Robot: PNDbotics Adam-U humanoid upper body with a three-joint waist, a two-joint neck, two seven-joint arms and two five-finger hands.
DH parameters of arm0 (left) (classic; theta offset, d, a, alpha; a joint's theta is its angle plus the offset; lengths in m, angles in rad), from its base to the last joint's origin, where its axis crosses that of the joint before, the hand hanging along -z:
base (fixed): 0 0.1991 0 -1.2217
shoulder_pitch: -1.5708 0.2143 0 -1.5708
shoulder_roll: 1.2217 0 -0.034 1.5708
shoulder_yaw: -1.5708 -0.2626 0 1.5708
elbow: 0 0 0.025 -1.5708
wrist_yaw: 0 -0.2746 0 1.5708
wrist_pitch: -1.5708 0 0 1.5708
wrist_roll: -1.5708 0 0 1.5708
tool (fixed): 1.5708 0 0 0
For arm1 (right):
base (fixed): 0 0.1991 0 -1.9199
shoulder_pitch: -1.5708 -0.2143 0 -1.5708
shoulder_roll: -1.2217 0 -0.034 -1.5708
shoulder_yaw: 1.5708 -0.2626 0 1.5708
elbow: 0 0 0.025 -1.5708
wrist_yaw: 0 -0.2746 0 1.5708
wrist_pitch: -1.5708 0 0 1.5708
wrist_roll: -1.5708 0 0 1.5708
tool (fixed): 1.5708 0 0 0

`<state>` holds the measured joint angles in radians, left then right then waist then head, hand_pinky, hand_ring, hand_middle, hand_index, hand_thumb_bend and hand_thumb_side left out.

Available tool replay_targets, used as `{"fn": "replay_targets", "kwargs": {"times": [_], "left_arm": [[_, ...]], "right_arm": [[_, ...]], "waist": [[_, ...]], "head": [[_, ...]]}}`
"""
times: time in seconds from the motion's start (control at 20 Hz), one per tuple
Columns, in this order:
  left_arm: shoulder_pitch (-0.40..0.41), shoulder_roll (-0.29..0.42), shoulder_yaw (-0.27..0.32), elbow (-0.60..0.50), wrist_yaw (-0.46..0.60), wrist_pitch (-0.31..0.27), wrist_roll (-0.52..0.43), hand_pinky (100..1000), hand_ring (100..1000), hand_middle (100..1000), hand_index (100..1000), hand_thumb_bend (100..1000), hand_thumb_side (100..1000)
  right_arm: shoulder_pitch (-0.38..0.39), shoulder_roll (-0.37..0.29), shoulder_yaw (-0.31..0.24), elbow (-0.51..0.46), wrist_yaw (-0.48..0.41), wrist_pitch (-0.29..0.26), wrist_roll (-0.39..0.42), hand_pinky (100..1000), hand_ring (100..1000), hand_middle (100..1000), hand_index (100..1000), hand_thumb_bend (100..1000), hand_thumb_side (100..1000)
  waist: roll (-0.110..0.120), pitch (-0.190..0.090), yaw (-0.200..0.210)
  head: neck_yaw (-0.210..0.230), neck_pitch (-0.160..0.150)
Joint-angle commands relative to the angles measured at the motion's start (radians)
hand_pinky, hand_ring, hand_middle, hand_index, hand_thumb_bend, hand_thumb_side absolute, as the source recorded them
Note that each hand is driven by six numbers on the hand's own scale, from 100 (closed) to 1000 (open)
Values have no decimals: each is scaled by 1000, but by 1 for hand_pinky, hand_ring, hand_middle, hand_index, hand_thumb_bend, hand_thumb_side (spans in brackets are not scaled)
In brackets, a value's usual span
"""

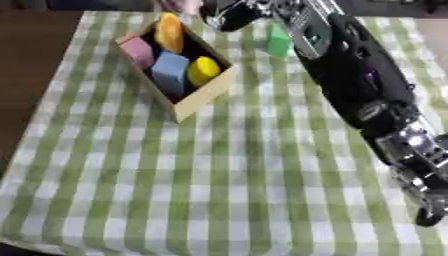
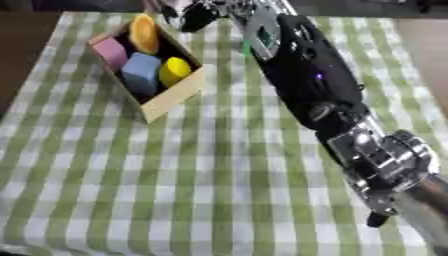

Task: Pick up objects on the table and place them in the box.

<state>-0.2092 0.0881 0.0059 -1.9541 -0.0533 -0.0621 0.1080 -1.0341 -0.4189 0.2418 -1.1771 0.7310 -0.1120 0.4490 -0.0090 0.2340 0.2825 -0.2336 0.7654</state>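
A green block (image 1: 278, 42) stood on the checked cloth at the far side of the table, just right of the wooden box (image 1: 203, 96) and apart from it — the last loose piece in sight. The right arm (image 1: 354, 75) ran in from the lower right and crossed just beside the block, partly covering it in the right eye view. The right hand (image 1: 229, 15) hung at the far edge, above the box's far right corner and left of the block; whether its fingers were spread or curled could not be told. The box sat askew on the green-and-white tablecloth (image 1: 219, 190), open side up. Inside lay an orange piece (image 1: 169, 32), a pink block (image 1: 137, 51), a blue block (image 1: 171, 71) and a yellow piece (image 1: 203, 69), packed close together.
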Motion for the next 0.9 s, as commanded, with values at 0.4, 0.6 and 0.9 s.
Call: {"fn": "replay_targets", "kwargs": {"times": [0.4,0.6,0.9], "left_arm": [[3,16,15,-7,-17,3,2,669,561,718,778,137,780],[8,16,16,-6,-20,4,2,669,561,718,778,137,781],[14,15,16,-8,-22,4,1,669,565,720,779,134,782]], "right_arm": [[42,-86,-78,114,-44,1,-24,1000,1000,994,1000,100,333],[60,-102,-106,179,-43,9,-58,1000,1000,990,1000,100,415],[70,-108,-152,292,-41,32,-117,993,1000,979,1000,100,497]], "waist": [[3,-27,-15],[6,-26,-20],[11,-24,-24]], "head": [[13,5],[14,4],[6,-9]]}}
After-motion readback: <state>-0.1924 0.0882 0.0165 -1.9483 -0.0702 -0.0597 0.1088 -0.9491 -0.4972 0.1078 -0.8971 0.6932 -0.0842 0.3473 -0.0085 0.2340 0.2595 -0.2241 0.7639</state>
